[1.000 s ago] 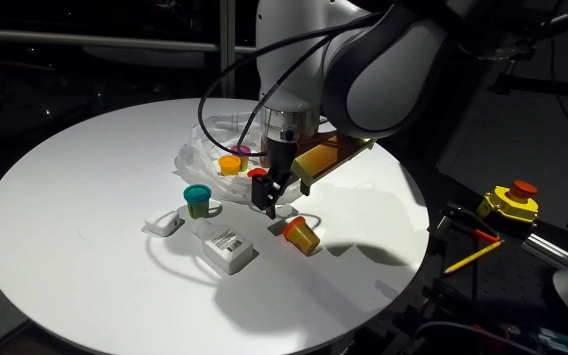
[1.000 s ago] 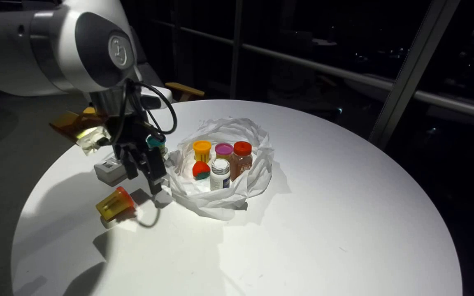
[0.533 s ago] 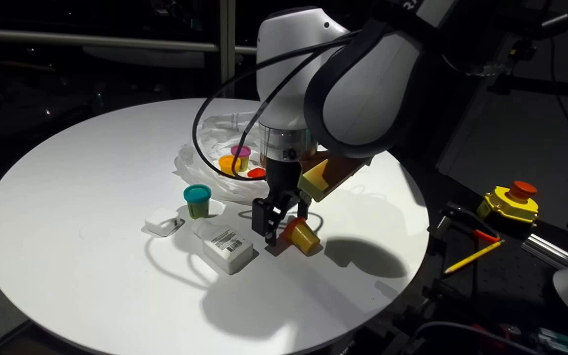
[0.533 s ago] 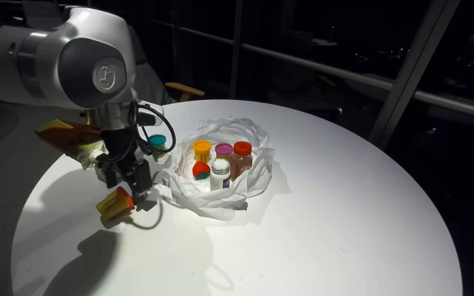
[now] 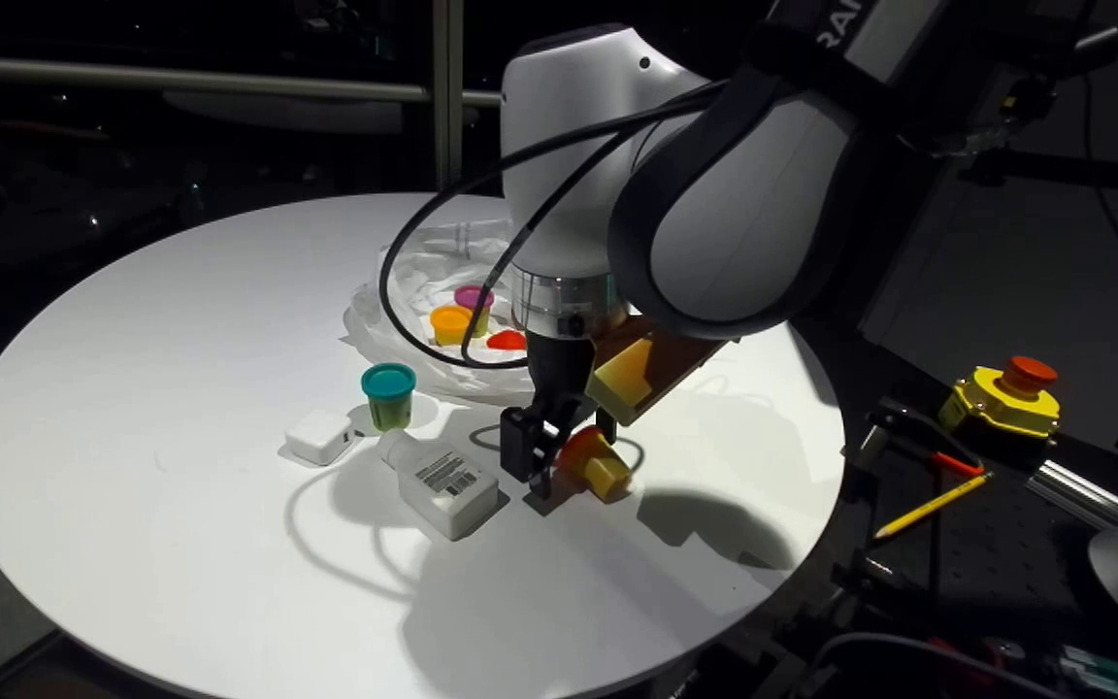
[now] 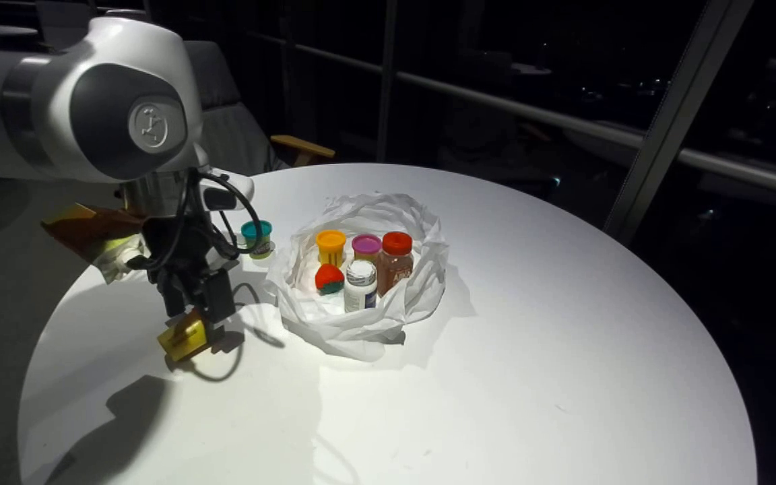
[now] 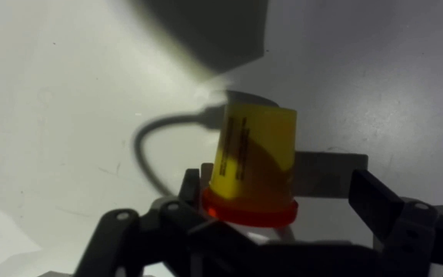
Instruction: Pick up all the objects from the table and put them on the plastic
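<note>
Claw (image 7: 275,179), jaws spread, one yellow tub (image 7: 260,150) lying between them; white bottle (image 5: 447,490), teal tub (image 5: 389,396) and bag (image 6: 327,335) near the claw.

The arm (image 6: 112,114) arches over, gripper (image 7: 276,189) pointing down, jaws wide apart, wrist (image 5: 564,303) seemingly upright in the gloom

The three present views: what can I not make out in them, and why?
In an exterior view, the arm hides the small white bottle.
In an exterior view, the label on the big white bottle is too small to read.
In the wrist view, print on the yellow cup is blurred; the top of its red lid faces away.
</note>
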